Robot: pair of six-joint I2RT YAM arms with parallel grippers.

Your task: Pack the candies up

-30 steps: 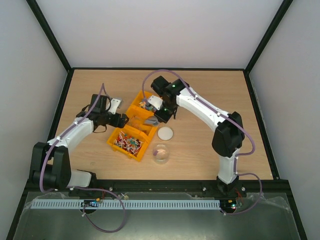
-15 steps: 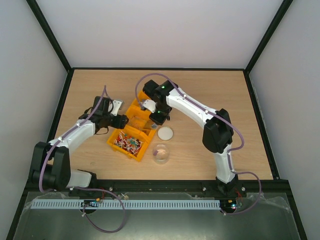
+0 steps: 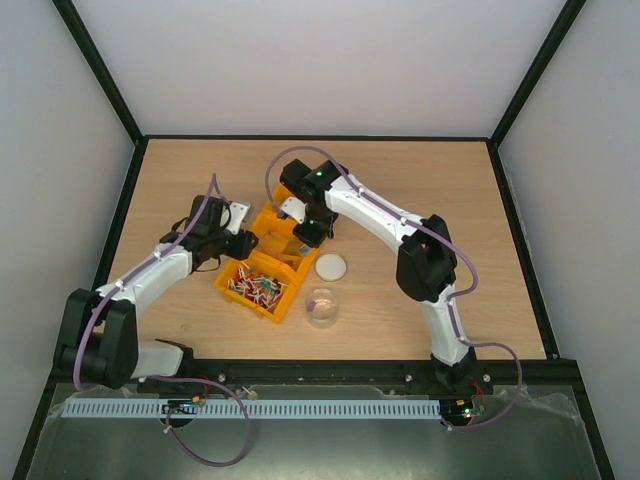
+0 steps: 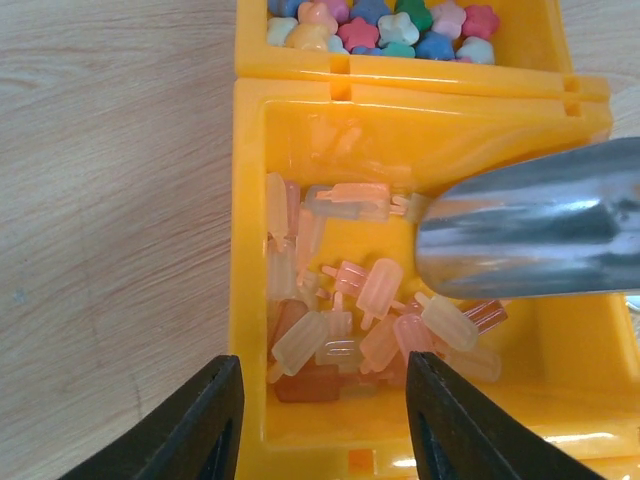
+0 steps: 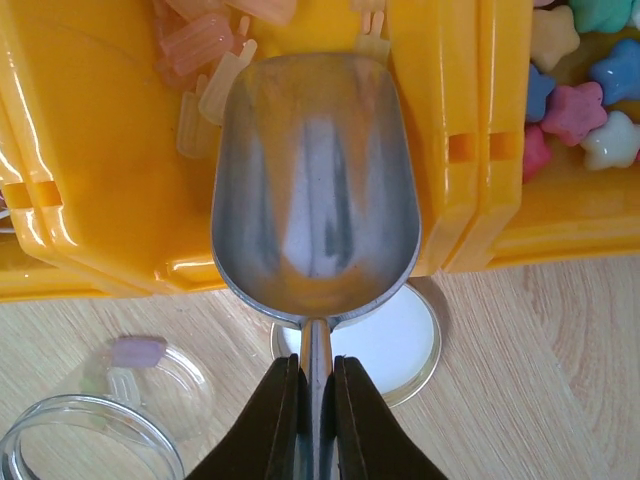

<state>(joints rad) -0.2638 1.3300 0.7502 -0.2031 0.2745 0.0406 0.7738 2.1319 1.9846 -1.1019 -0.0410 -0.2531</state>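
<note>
One metal scoop (image 5: 315,180), bowl empty, is pinched by its handle in the right end effector (image 5: 315,372) and held over the middle yellow bin (image 4: 249,200) of pale lolly-shaped pieces (image 4: 360,300). Left end effector (image 4: 320,410) is spread, hanging above that bin's near end. Candies (image 4: 385,25), star-shaped and multicoloured, lie in the adjoining bin (image 4: 300,65). Glass jar (image 3: 322,307) and white lid (image 3: 331,266) sit apart on the bench (image 4: 110,200).
</note>
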